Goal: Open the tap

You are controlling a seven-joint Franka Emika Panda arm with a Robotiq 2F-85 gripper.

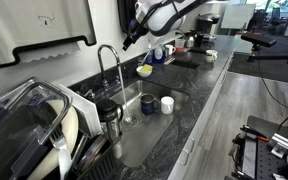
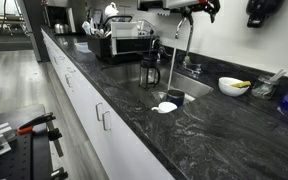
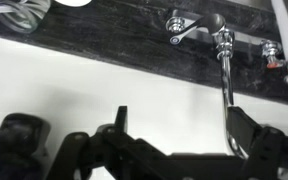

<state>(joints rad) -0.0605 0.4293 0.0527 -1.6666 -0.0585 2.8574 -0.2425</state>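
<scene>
The tap (image 1: 108, 62) is a tall chrome gooseneck standing behind the sink (image 1: 134, 135), and it shows in both exterior views (image 2: 187, 45). My gripper (image 1: 133, 37) hangs high by the wall, above and behind the tap's arch, also seen at the top of an exterior view (image 2: 190, 9). In the wrist view the gripper (image 3: 182, 125) is open and empty. The tap's spout (image 3: 227, 90) runs just inside its right finger. The small handles (image 3: 180, 25) sit at the tap's base on the dark counter, apart from the fingers.
A dark cylindrical jug (image 2: 150, 72) stands at the sink's edge. Cups (image 1: 167, 104) lie in the sink. A white bowl with something yellow (image 2: 233, 86) sits beside it. A dish rack (image 1: 44, 125) holds plates. The counter edge (image 2: 104, 105) runs above cabinets.
</scene>
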